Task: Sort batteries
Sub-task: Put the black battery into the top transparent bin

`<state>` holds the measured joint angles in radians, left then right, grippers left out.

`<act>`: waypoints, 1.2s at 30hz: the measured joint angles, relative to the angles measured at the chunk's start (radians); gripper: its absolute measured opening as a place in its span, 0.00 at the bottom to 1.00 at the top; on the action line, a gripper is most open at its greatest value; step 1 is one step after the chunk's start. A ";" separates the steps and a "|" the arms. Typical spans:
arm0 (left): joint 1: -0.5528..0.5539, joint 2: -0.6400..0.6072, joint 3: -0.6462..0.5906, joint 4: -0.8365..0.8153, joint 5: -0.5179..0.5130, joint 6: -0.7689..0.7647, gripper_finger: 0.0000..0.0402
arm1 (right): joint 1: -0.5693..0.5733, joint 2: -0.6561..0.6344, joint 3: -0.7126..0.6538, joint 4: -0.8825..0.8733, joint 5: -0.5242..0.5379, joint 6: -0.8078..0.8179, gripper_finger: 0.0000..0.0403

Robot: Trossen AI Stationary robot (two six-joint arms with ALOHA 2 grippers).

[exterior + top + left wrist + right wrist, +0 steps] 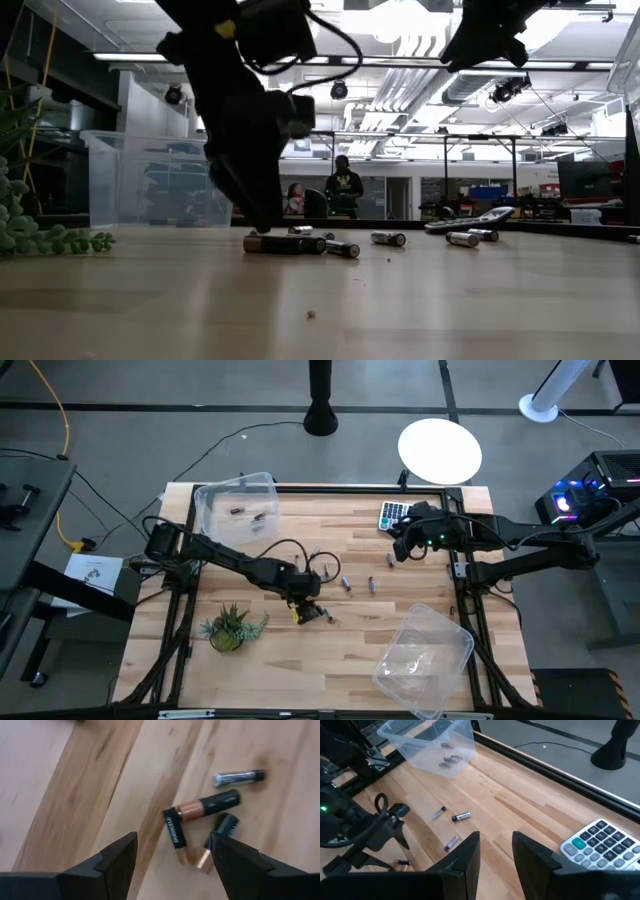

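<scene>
A few batteries (449, 760) lay in the far-left bin (236, 503); the near-right bin (425, 657) looked empty. The left gripper (172, 857) hung spread over three batteries (200, 827); the right gripper (496, 855) waited part-open far right.

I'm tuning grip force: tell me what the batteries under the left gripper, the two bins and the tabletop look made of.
Batteries: likely metal cans in a glossy black-and-copper wrap; one end shines coppery.
Bins: clear, thin plastic; the batteries inside and the wood below show through.
Tabletop: pale wood planks, smooth matt finish; grain and seams are visible.
</scene>
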<state>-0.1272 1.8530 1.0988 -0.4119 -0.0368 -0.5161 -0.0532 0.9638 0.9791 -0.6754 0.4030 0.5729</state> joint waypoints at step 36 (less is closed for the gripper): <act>0.205 -0.650 -0.001 -0.459 -0.581 0.265 0.02 | 0.000 0.000 0.000 0.003 0.063 0.011 0.27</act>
<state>0.0779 1.2029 1.0981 -0.8707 -0.6174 -0.2508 -0.0532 0.9638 0.9791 -0.6727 0.4657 0.5843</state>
